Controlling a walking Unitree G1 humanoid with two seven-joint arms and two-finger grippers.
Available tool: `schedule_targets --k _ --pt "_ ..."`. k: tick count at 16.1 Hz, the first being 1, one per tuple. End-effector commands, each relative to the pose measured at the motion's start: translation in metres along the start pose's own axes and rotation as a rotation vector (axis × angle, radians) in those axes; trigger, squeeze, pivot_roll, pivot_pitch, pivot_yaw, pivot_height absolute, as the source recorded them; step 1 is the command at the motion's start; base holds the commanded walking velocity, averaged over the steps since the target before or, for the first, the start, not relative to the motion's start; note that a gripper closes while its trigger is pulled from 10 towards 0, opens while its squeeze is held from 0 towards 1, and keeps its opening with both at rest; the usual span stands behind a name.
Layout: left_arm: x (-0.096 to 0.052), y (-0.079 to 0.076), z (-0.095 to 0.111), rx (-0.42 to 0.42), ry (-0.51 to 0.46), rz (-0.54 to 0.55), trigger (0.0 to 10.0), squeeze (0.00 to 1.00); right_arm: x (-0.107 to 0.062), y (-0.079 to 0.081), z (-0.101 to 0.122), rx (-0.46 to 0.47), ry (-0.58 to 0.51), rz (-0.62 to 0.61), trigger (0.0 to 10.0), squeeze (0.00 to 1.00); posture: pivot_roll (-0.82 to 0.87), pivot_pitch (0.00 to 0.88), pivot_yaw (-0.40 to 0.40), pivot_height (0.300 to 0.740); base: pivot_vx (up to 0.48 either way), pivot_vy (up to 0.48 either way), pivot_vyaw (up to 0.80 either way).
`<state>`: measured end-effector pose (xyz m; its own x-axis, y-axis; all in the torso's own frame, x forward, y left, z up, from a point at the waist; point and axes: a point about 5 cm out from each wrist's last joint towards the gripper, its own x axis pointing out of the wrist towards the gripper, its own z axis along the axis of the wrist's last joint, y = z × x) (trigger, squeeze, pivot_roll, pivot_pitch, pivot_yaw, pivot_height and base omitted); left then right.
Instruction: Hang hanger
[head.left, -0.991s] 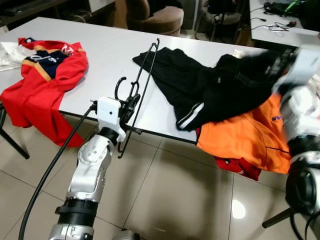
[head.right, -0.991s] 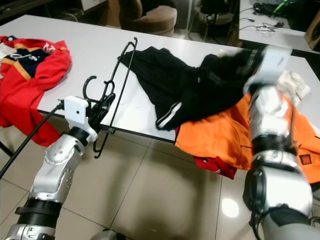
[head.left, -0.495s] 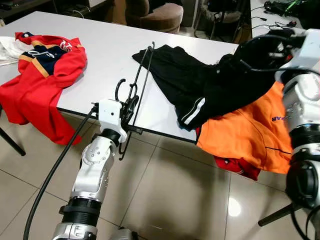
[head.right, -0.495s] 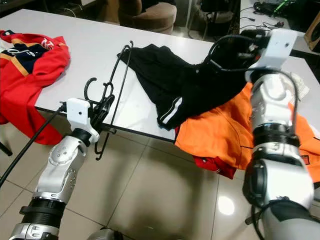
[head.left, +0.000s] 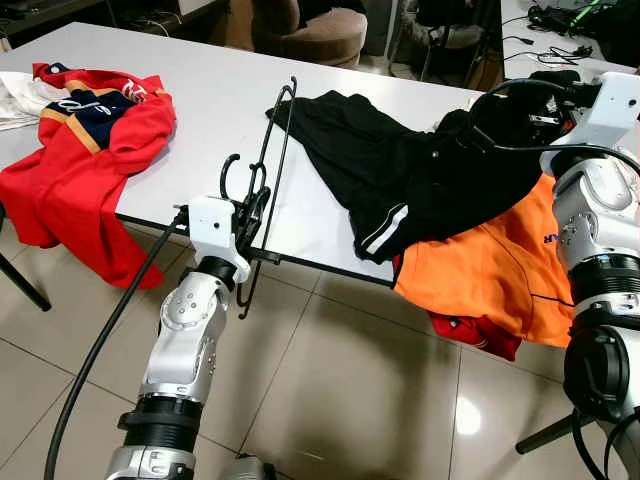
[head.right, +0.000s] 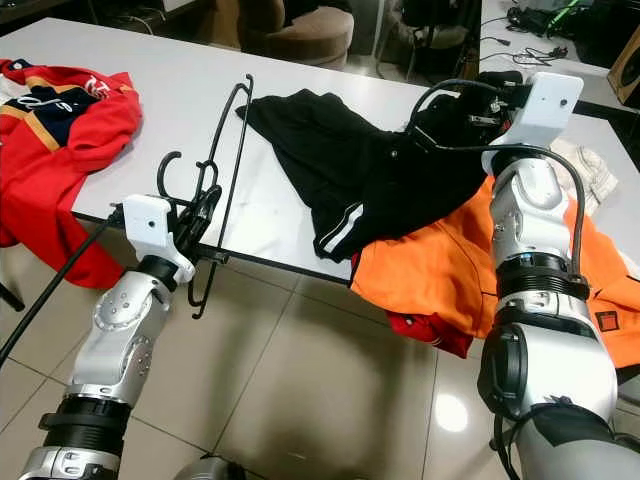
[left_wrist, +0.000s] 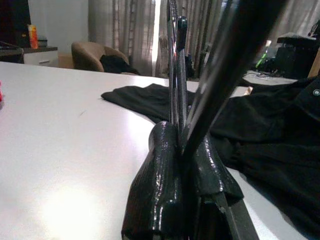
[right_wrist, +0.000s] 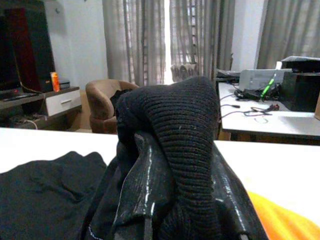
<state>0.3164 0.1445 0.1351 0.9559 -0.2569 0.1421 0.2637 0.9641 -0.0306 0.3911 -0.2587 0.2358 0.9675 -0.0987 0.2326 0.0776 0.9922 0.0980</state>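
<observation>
A black wire hanger (head.left: 278, 150) lies tilted over the white table's (head.left: 200, 110) front edge, hook up, one end hanging below the edge. My left gripper (head.left: 252, 212) is shut on its middle; in the left wrist view the fingers (left_wrist: 170, 185) clamp the hanger's wires (left_wrist: 175, 75). A black garment (head.left: 400, 170) is spread on the table to the hanger's right. My right gripper (head.right: 480, 96) is shut on that garment's ribbed edge (right_wrist: 185, 115) and holds it raised at the table's right side.
An orange garment (head.left: 500, 260) hangs over the front edge under the black one, with red cloth (head.left: 480, 335) below it. A red jersey (head.left: 90, 150) drapes over the table's left part. A brown armchair (head.left: 310, 25) and a second table (head.left: 560, 60) stand behind. Tiled floor lies in front.
My right arm has steadied, with the black garment's edge held up in its gripper. The hanger's far end has swung slightly left in my left gripper.
</observation>
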Motion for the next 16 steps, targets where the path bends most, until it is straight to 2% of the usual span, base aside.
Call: schedule_targets --k 1,3,10,16 --pt "0.0053 -0.0036 0.0097 -0.004 -0.043 -0.013 10.0 0.0 -0.0016 -0.0041 0.001 0.01 -0.01 -0.017 0.0 0.15 -0.02 0.0 -0.038 0.74 0.0 0.0 0.0" --pt "0.0075 -0.0049 0.01 0.018 -0.038 -0.022 10.0 0.0 -0.0022 -0.0045 -0.0002 0.008 -0.006 -0.017 0.0 0.15 -0.02 0.0 -0.039 0.74 0.0 0.0 0.0" --pt "0.0086 -0.0069 0.0105 0.047 -0.037 -0.037 10.0 0.0 -0.0046 0.0003 -0.0086 0.01 0.015 -0.008 0.0 0.15 -0.02 0.0 -0.038 0.74 -0.263 0.0 0.0" --pt "0.0108 -0.0076 0.0119 0.065 -0.046 -0.042 10.0 0.0 -0.0032 0.0007 -0.0052 0.009 0.005 -0.006 0.0 0.15 -0.02 0.0 -0.042 0.74 -0.264 0.0 0.0"
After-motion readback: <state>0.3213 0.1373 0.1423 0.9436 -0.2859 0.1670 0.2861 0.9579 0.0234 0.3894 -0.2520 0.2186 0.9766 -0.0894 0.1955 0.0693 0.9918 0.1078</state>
